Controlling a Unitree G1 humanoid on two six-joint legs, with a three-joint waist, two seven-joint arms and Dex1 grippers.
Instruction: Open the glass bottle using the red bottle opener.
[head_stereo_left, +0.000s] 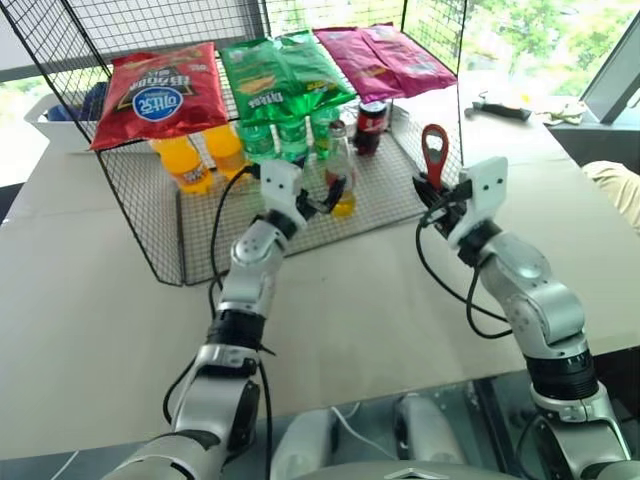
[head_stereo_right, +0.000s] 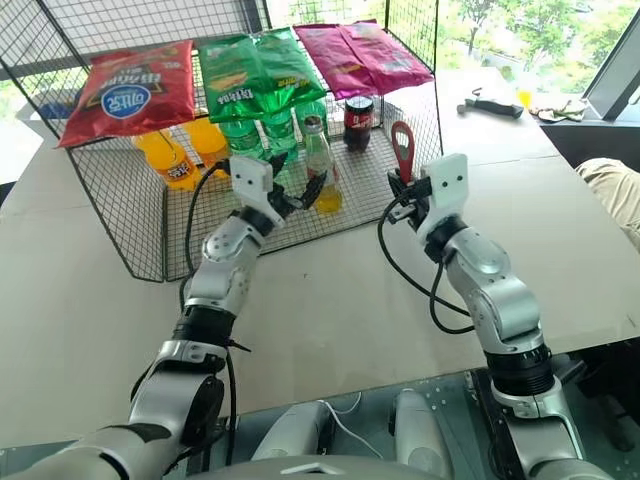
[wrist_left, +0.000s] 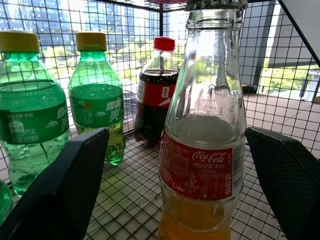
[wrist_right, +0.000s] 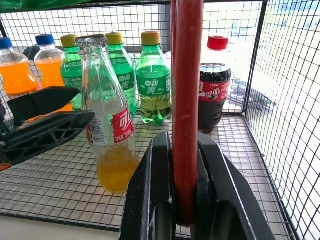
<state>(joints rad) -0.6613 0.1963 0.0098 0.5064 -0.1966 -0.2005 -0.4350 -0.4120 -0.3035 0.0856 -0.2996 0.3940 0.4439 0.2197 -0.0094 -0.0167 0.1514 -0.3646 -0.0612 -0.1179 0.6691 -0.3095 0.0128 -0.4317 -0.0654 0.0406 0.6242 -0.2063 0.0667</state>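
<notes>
Behind glass bottle (wrist_left: 204, 150): green bottles (wrist_left: 95, 95).

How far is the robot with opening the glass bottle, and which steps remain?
Done: the right gripper is shut on the red bottle opener, held upright. In hand: the left gripper is open just short of the glass bottle, which stands on the wire shelf, not yet gripped. Left: close on the bottle, bring the opener to the cap, which is on, and lever it off.
</notes>
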